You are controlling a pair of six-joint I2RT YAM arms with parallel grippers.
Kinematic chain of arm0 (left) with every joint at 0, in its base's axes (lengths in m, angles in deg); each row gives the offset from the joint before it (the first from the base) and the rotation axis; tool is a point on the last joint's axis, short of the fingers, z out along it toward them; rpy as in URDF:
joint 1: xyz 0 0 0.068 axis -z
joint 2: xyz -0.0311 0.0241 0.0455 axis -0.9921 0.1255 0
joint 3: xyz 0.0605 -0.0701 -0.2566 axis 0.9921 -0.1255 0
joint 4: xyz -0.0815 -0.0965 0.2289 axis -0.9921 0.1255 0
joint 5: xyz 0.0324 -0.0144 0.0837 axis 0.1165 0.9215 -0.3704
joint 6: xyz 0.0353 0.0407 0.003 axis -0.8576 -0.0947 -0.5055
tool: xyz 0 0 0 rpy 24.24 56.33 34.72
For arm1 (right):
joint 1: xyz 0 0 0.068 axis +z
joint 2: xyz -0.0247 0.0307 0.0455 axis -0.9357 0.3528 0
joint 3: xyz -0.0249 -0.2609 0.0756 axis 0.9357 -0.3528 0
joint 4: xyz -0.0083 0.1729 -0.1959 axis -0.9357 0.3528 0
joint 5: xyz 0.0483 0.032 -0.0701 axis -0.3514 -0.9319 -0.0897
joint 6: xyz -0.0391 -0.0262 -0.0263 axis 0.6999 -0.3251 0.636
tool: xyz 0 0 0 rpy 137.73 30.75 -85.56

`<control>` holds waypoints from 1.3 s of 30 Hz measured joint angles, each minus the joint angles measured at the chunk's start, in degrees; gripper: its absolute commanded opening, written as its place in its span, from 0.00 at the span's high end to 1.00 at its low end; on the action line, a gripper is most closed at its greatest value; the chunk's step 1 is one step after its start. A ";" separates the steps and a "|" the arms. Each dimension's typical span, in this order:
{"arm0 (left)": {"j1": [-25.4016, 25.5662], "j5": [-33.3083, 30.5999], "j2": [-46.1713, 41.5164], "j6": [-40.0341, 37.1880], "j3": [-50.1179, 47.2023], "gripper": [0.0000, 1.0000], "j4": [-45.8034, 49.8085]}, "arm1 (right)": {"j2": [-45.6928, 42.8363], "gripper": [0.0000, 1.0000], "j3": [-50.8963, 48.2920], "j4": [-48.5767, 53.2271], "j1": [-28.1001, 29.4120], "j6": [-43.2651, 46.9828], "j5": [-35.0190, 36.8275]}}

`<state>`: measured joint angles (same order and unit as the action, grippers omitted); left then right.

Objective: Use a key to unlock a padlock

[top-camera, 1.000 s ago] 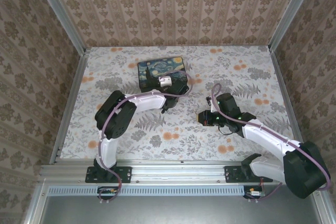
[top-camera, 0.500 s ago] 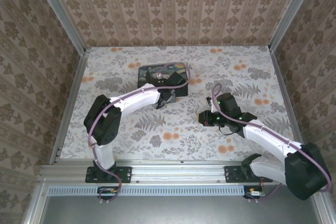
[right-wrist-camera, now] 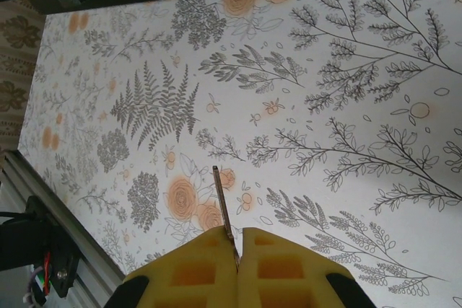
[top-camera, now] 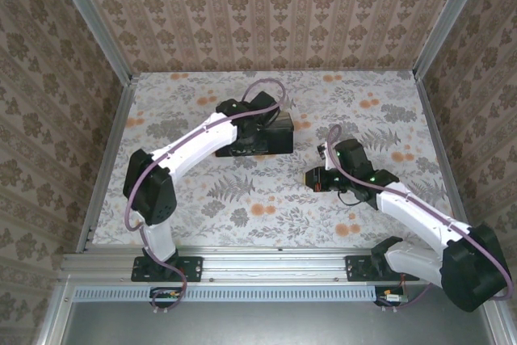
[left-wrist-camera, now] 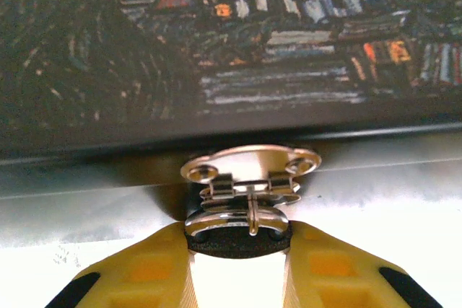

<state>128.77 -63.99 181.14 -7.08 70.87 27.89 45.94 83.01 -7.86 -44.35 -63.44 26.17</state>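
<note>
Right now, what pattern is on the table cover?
The table cover is white with grey ferns and orange flowers. It shows best in the right wrist view.

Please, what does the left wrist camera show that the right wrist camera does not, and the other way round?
Left wrist: the left gripper closed on a black padlock at the silver hasp of a box with a dark painted lid. Right wrist: the right gripper shut on the thin key, its blade pointing away over the floral table. Both: yellow fingers at the bottom edge, pinching a small metal thing.
</note>
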 measured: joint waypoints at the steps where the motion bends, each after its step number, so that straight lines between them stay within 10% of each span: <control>1: 0.00 0.59 0.00 -0.07 0.72 0.79 1.16 | -0.22 1.00 0.15 0.07 0.00 0.04 -0.13; 39: -0.70 17.29 6.97 5.92 23.65 0.76 19.54 | -7.58 1.00 -0.57 1.33 0.00 -1.60 -3.17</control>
<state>128.07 -46.70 188.12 -1.16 94.52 47.43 38.35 82.44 -6.53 -44.35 -65.04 23.00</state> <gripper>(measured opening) 0.219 0.044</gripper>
